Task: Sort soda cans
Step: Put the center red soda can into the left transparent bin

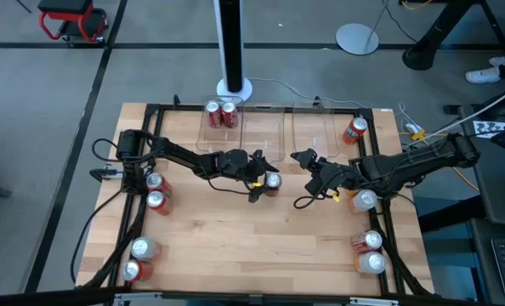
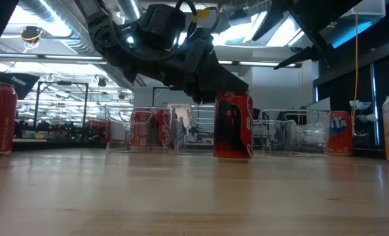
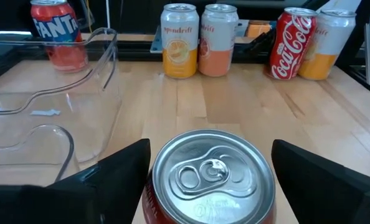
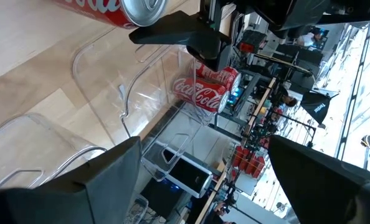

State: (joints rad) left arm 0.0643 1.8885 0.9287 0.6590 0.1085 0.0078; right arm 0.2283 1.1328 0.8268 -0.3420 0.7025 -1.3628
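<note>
A red soda can (image 2: 233,126) stands upright on the table's middle (image 1: 273,180). My left gripper (image 3: 210,180) is open, and its two fingers stand on either side of the can's silver top (image 3: 213,174). My right gripper (image 1: 303,160) is open and hangs in the air just right of that can, holding nothing (image 4: 203,174). Two red cans (image 1: 221,114) stand in the left clear bin (image 1: 235,136). Other cans stand along the table's left side (image 1: 156,191) and right side (image 1: 365,201). My left gripper comes level at the standing red can from the table's left, one finger (image 3: 119,171) on each side of its upper part. The can rests on its base on the table. I cannot tell whether the fingers touch it.
A second clear bin (image 1: 316,132) stands right of the first at the far edge, with a red-orange can (image 1: 354,129) beside it. More cans stand near the left corner (image 1: 138,259) and right corner (image 1: 371,252). The near middle of the wood top is bare.
</note>
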